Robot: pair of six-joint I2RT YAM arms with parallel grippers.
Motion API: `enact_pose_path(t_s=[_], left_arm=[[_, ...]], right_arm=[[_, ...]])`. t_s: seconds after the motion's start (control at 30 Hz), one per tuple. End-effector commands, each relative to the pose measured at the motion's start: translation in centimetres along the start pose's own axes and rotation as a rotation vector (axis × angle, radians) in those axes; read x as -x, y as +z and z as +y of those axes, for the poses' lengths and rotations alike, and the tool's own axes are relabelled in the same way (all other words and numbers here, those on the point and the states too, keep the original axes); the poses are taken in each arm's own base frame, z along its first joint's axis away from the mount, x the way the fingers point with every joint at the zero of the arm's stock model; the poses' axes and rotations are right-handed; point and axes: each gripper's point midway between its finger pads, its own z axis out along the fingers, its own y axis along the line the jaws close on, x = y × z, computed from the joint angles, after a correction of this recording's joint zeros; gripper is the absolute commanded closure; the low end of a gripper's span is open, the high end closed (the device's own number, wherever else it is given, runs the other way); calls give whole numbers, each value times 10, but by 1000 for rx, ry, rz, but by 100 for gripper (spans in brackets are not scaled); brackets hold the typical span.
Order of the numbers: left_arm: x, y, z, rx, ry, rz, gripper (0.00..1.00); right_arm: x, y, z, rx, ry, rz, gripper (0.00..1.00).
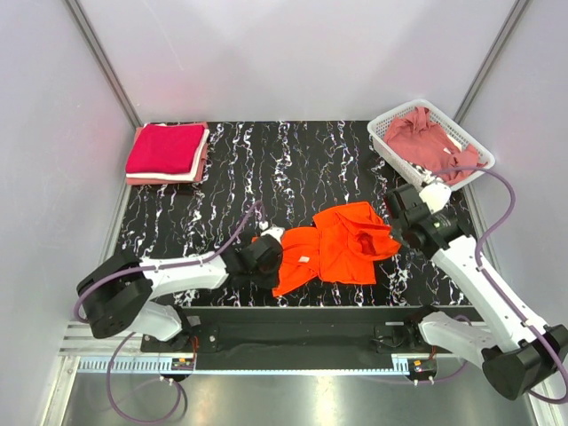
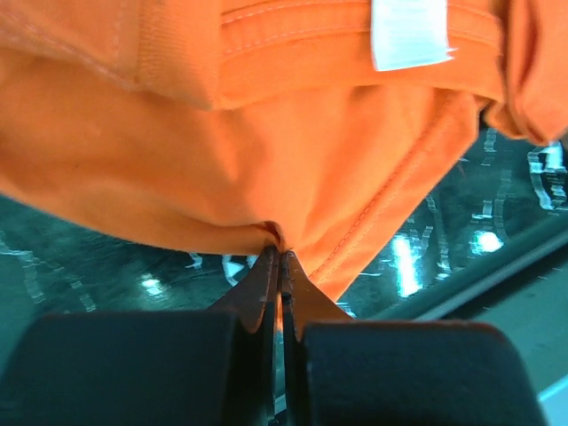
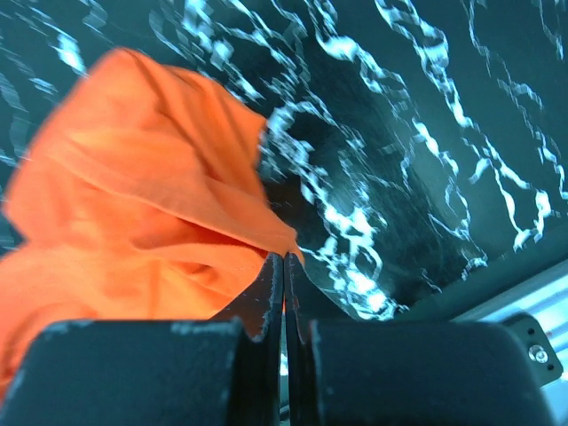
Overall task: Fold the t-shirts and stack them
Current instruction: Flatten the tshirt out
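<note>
The bright orange cloth t-shirt (image 1: 342, 253) lies crumpled and half bunched on the black white-veined marbled tabletop (image 1: 293, 169), near its front edge and between the two arms. The left gripper (image 2: 280, 257) has its jaws pressed together on a thin fold at the shirt's lower edge, below the white sewn-in label (image 2: 408, 35). The right gripper (image 3: 284, 257) has its jaws pinched on a small corner of the same shirt at its far right side.

Both holds look shallow, with only a sliver of cloth between the tips. If the arms pull apart to spread the shirt, I judge that either edge could slip free and drop it back in a heap. The left pinch may also have taken more than one layer, in which case lifting would leave the shirt doubled and twisted, not open. The shirt lies close to the front lip of the tabletop, so a loose hem could trail over that edge.

The stack of folded crimson and pale pink t-shirts (image 1: 167, 151) sits well apart at the far left corner, and a dusty rose crumpled t-shirt (image 1: 426, 138) waits in the white plastic lattice basket (image 1: 388, 147); a wide swing by the right arm could knock that basket
</note>
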Motion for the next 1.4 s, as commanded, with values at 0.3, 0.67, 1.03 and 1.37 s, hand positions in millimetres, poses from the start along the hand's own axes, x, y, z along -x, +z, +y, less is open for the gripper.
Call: enact_pose_path(t_s=[0.3, 0.67, 1.03, 1.37], left_arm=[[214, -210, 20, 270, 63, -595, 100], [224, -282, 46, 400, 103, -730, 100], [222, -322, 43, 359, 111, -826, 100], [307, -396, 5, 360, 173, -1047, 100]], right_arm=[[189, -102, 42, 145, 154, -391, 100], [225, -137, 17, 125, 190, -507, 100], [216, -122, 24, 114, 143, -473, 100], [306, -173, 84, 346, 167, -638, 100]])
